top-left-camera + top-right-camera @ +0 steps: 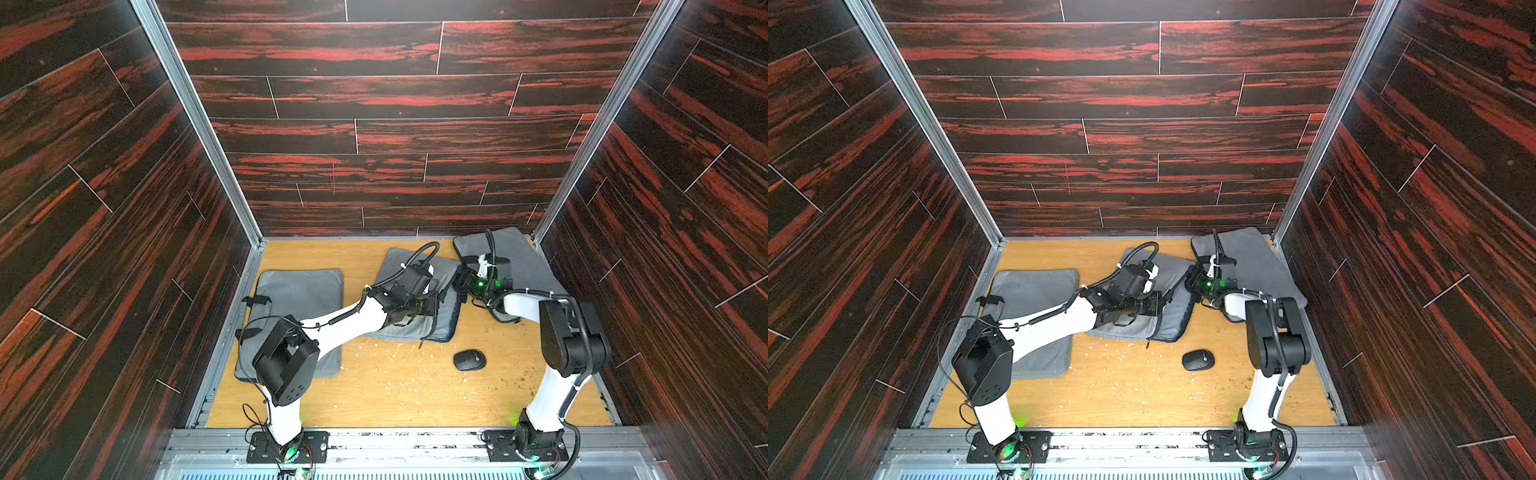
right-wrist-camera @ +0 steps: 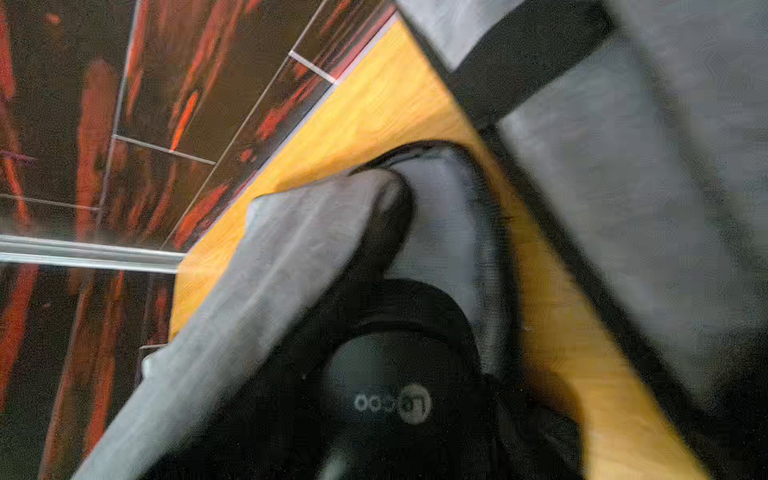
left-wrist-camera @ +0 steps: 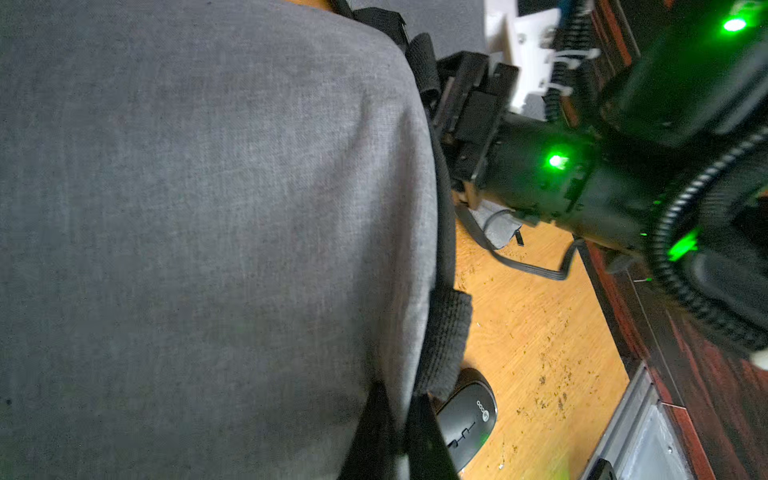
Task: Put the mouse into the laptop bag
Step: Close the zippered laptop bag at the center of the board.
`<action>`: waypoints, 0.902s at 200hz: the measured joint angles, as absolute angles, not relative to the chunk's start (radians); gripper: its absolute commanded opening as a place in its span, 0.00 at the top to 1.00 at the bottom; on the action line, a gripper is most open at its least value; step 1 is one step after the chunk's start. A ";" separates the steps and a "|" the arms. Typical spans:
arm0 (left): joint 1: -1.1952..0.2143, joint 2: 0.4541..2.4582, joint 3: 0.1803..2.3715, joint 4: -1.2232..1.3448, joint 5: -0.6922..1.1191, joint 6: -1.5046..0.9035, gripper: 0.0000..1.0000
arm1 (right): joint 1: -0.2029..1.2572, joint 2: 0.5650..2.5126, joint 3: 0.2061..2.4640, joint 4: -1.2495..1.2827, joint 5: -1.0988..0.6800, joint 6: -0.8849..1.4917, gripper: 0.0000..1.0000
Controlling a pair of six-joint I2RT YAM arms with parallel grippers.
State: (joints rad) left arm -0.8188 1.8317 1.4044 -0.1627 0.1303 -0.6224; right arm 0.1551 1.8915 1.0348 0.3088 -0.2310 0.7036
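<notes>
A grey laptop bag [image 1: 399,266] lies in the middle of the table, shown in both top views. My left gripper [image 1: 432,305] is over it, shut on the bag's upper fabric layer [image 3: 208,208], which is pinched between the dark fingers [image 3: 374,436]. My right gripper [image 1: 461,282] is at the bag's right edge. Its wrist view shows a black mouse [image 2: 390,399] with a logo right at the jaws, between grey fabric folds [image 2: 291,257]; blur hides how the jaws stand. Another black mouse [image 1: 469,359] lies on the bare table, in front of the bag.
A second grey bag [image 1: 299,291] lies at the left under my left arm. A third [image 1: 519,257] sits at the back right corner. Dark wood-pattern walls close in three sides. Crumbs are scattered over the wooden table [image 1: 395,386].
</notes>
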 measured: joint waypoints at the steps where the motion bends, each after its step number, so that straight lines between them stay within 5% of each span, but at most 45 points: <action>1: -0.819 1.832 1.404 -0.163 0.130 -0.622 1.00 | 0.156 1.892 1.035 0.309 -0.231 0.705 0.24; 37: -0.818 1.831 1.391 -0.146 0.131 -0.629 1.00 | 0.180 1.897 1.044 0.307 -0.223 0.702 0.19; 91: -0.818 1.831 1.389 -0.137 0.131 -0.630 1.00 | 0.184 1.895 1.030 0.324 -0.190 0.699 0.31; 180: -0.818 1.829 1.353 -0.105 0.122 -0.661 1.00 | 0.185 1.694 0.793 0.364 -0.093 0.699 0.31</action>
State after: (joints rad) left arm -0.8181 1.8294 1.3529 -0.1055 0.1219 -0.6609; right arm 0.1848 1.6943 0.7925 0.3641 -0.0929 0.6994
